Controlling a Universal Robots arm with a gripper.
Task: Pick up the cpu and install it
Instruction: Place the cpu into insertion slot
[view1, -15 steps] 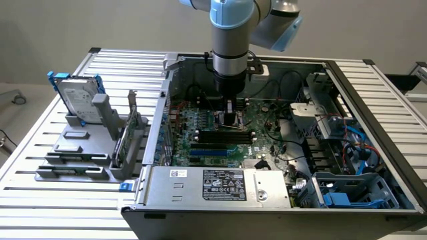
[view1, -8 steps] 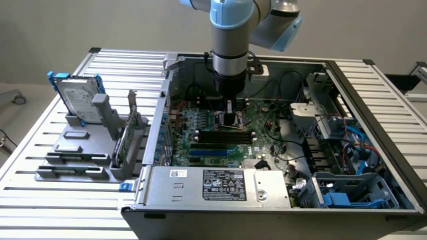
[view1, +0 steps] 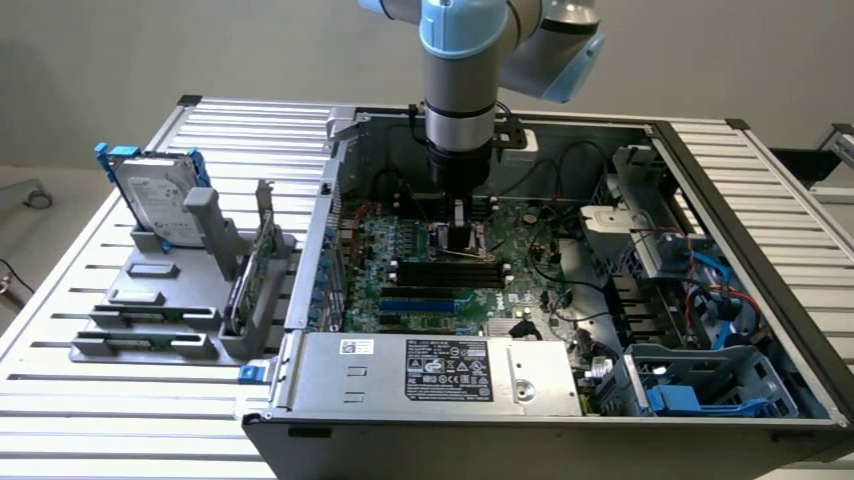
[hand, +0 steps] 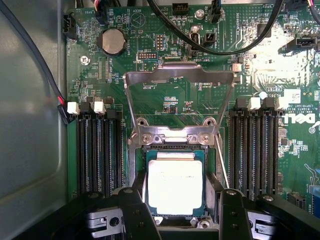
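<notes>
1. Slatted metal tabletop (view1: 80, 400), plain grey wall (view1: 134, 50) behind, and an open computer case (view1: 747, 200) lying on it.
2. The cpu (hand: 175, 187) sits flat in the socket (hand: 172, 136) on the green board (hand: 165, 100), shiny side up. It's square, so no real long axis, and its edges line up with the socket.
3. The socket's metal flap (hand: 180, 75) is flipped up.
4. The gripper (hand: 183, 194) hangs right over the socket, fingers closed on either side of the cpu, clamping it.

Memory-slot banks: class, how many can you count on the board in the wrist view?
2. One bank lies on one side of the cpu socket, the other bank on the opposite side. The gripper may hide others.
</notes>
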